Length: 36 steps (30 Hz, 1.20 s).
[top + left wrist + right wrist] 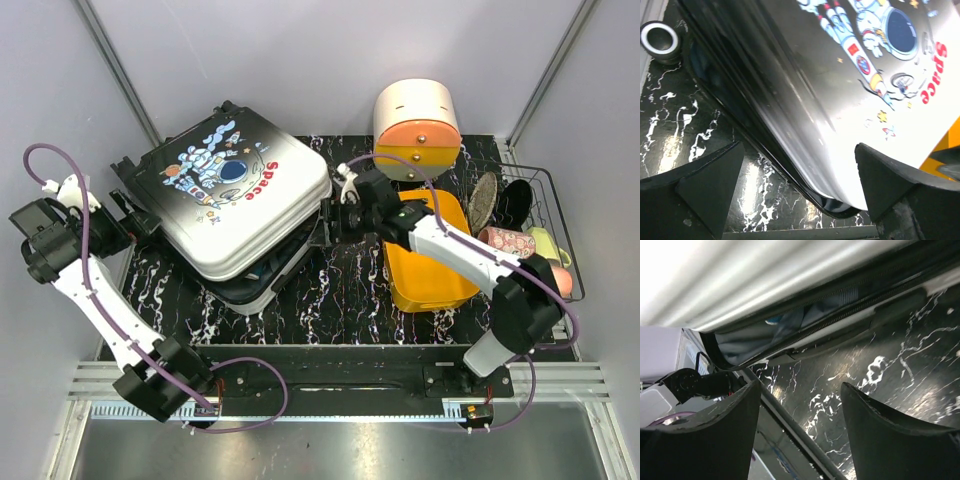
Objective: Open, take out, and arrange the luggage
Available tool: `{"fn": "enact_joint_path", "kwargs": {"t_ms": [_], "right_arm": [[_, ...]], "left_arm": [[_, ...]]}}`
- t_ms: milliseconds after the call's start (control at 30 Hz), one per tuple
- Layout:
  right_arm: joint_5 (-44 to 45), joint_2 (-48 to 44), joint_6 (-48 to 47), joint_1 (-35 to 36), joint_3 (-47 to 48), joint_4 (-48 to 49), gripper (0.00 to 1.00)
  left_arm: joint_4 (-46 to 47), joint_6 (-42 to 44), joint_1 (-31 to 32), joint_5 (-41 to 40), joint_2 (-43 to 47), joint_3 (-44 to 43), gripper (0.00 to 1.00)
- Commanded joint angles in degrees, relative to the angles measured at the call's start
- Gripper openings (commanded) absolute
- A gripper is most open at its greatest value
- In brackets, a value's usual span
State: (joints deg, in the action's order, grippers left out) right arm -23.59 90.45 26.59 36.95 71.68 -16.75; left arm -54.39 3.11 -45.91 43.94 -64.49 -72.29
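Dark left fingers [705,190] fill the bottom of the left wrist view, spread wide with nothing between them. They sit just off the rounded edge of the luggage [840,100] and touch nothing I can make out. The right fingers [890,440] are also parted and empty, low over the counter [340,290] at the opposite side of the case, facing the zipper seam.

Neither arm holds the lid, so I judge the main risk to be that it drops shut or gets shoved sideways. The lid sits ajar and skewed over the lower half. A push from one side alone would probably slide the whole case across the glossy marble-patterned counter, towards the orange tray [425,275] close on its right. The case's smooth shell would make that easier. A finger pushed into the narrow gap could snag the zipper tape or the dark lining visible there instead of catching the shell rim.

The luggage lies flat on the left-centre of the counter. It is a small hard-shell suitcase fading from black to white, printed with a cartoon astronaut and a red "Space". The shell is shiny and smooth, and likely slippery to pinch. Something bluish shows inside the gap, too dim to identify.
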Motion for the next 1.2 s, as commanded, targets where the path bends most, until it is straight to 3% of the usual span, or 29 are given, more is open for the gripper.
{"fn": "enact_joint_path", "kwargs": {"t_ms": [0,200,367,567,667,800,1167], "right_arm": [[5.3,2.5,9.4,2.7,-1.3,1.5,0.73],[9.4,7.5,12.9,5.1,-0.9,5.1,0.76],[9.6,12.5,15.3,5.1,0.1,6.7,0.60],[12.5,16.0,15.7,5.2,0.1,7.3,0.52],[14.9,16.8,14.1,4.3,1.5,7.1,0.35],[16.0,18.2,11.9,0.6,4.0,5.7,0.00],[22.1,21.2,0.1,-10.8,15.2,2.5,0.00]], "left_arm": [[2.8,-1.8,-0.1,7.6,3.8,-0.9,0.99],[6.8,-5.7,-0.1,8.4,7.5,2.5,0.99],[6.7,-6.5,-0.1,7.8,8.0,2.2,0.99],[6.9,-7.2,-0.1,7.7,6.9,2.2,0.99],[7.0,-7.6,-0.1,8.3,6.6,2.9,0.99],[8.0,-7.9,-0.1,8.0,6.9,3.9,0.99],[12.0,-11.2,0.4,10.0,4.6,5.3,0.95]]}}
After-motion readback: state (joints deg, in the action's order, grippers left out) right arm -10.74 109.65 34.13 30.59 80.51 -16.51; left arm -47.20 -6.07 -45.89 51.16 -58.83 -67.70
